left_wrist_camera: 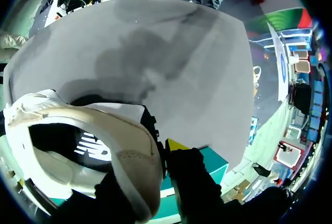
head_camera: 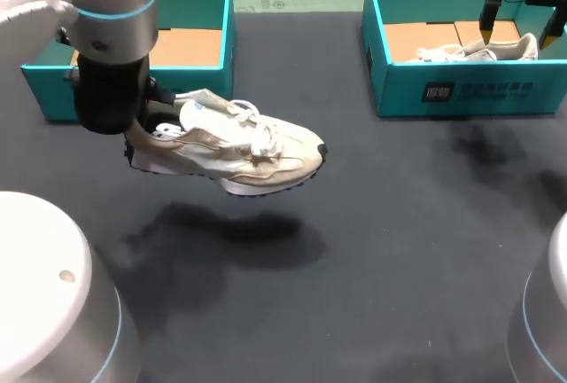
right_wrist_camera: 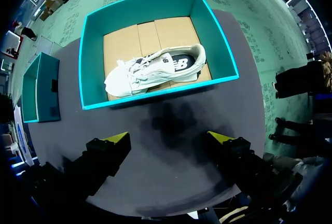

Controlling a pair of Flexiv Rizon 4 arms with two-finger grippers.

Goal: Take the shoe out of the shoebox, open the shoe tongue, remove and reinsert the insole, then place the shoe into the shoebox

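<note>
The left pincer [left_wrist_camera: 158, 156] is clamped on the heel collar of the shoe [head_camera: 239, 144], one finger outside and, I judge, the other inside the opening. This carries the shoe clear of the counter [head_camera: 399, 250] near its far left corner, just in front of the left shoebox [head_camera: 49, 90], with toe and laces free for working the tongue. The right pincer [right_wrist_camera: 167, 143] hangs with fingers wide apart above the right shoebox [right_wrist_camera: 91, 53] at the far right corner, where a second shoe [right_wrist_camera: 155, 68] lies inside, so it seems parked out of the way.
</note>
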